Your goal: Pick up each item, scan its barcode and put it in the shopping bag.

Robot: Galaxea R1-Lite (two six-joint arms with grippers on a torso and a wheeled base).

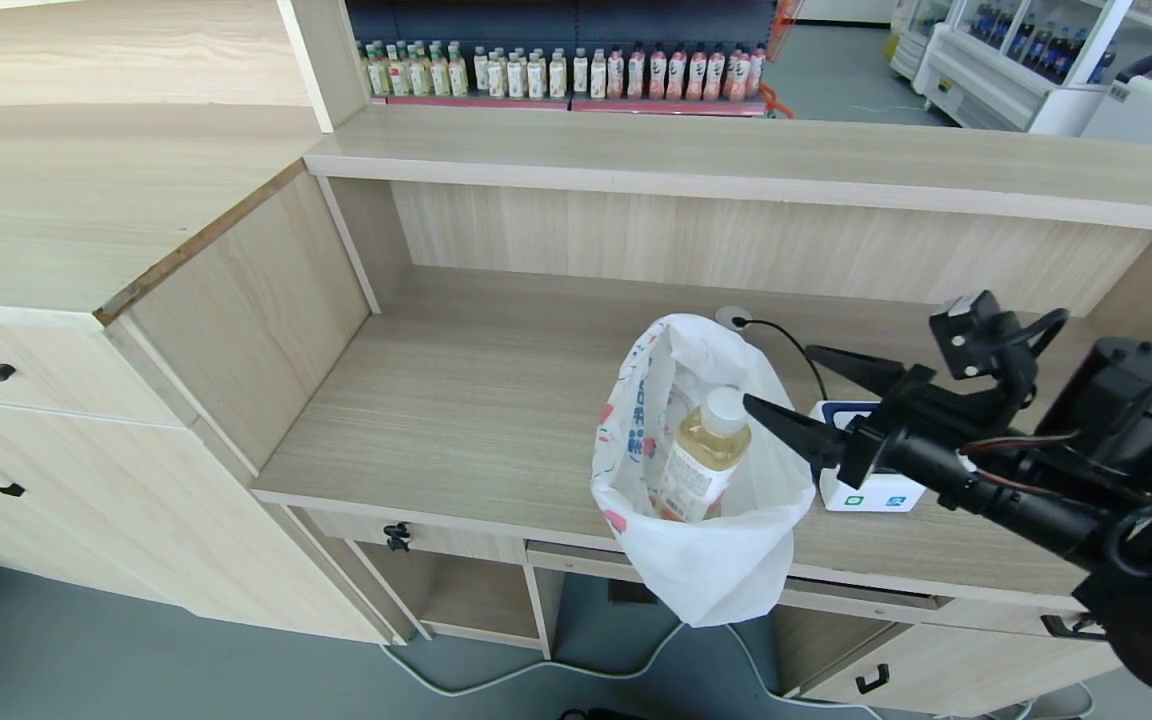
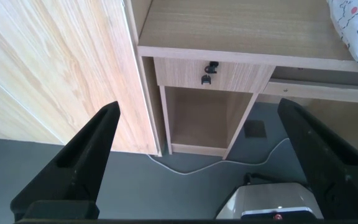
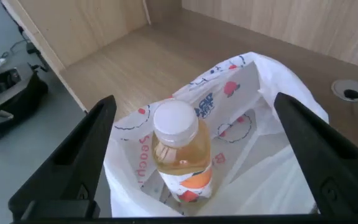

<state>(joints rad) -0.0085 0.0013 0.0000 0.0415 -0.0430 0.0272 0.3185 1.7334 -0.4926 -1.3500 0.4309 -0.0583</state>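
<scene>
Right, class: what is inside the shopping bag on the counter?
A bottle of amber drink with a white cap, standing tilted in the shopping bag. The bag's walls cover the bottle's base and anything lying beneath or behind it.

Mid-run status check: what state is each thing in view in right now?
White plastic shopping bag: open, overhanging the wooden counter edge.
Yellow drink bottle with white cap: capped, upright inside the bag.
Right claw: open, empty, beside the bag.
Left claw: open, empty.
</scene>
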